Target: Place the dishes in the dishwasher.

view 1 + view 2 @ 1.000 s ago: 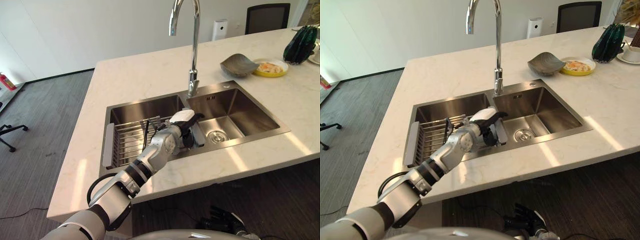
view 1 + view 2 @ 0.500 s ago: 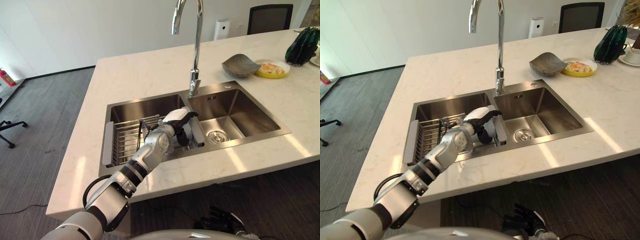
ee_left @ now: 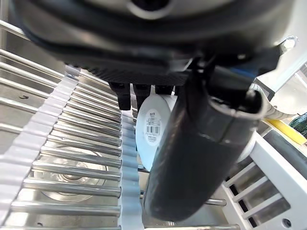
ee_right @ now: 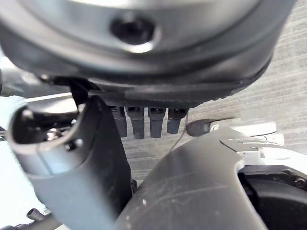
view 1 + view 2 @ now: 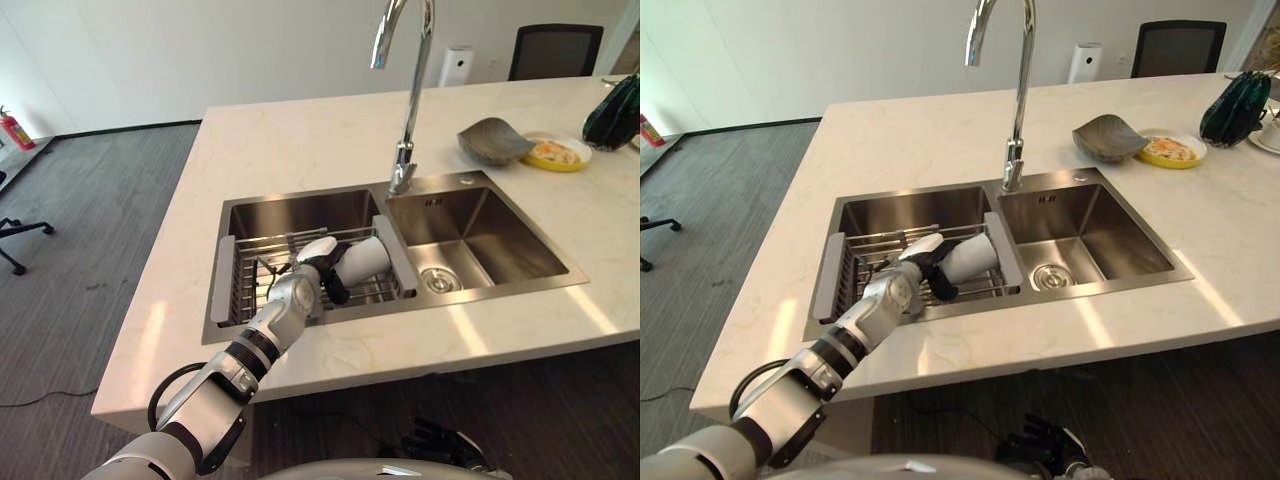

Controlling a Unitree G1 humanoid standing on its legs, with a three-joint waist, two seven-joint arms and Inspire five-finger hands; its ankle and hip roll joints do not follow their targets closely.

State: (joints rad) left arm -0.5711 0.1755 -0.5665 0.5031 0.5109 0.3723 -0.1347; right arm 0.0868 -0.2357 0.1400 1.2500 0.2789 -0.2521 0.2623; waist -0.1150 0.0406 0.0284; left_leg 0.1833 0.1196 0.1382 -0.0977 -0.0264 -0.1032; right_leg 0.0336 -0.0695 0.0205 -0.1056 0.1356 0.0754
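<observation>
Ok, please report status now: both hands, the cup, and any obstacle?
Left hand open at white cup, cup lying on its side on rack in left sink basin. Right hand open, holding nothing. Faucet stands just behind.

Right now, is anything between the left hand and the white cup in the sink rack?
Nothing visible. The left hand is still open at the cup, which lies on its side on the rack in the left basin.
</observation>
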